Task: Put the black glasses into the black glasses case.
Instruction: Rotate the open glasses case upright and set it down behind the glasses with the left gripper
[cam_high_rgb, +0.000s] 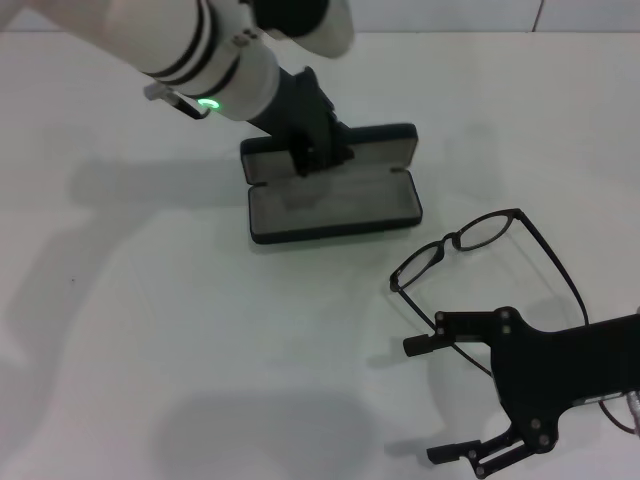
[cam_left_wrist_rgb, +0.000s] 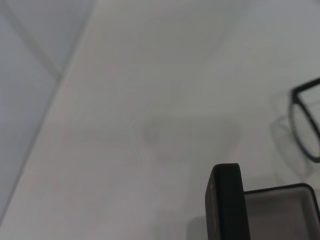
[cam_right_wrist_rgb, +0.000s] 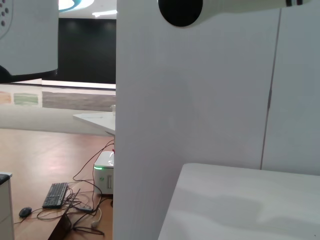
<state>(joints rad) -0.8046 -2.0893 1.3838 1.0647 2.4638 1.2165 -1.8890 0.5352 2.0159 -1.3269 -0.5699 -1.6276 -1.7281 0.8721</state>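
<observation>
Nearest, the right gripper (cam_high_rgb: 440, 400) hangs with fingers spread wide beside one temple of the black glasses (cam_high_rgb: 480, 255) on the white table (cam_high_rgb: 150, 350), while farther off the left gripper (cam_high_rgb: 318, 150), its fingers' state unclear, hides part of the open black glasses case (cam_high_rgb: 335, 205).

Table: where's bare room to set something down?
The table is bare left of and in front of the case. It is crowded on the right: glasses lie there with the open right claw beside them. Left claw sits at the case lid.
</observation>
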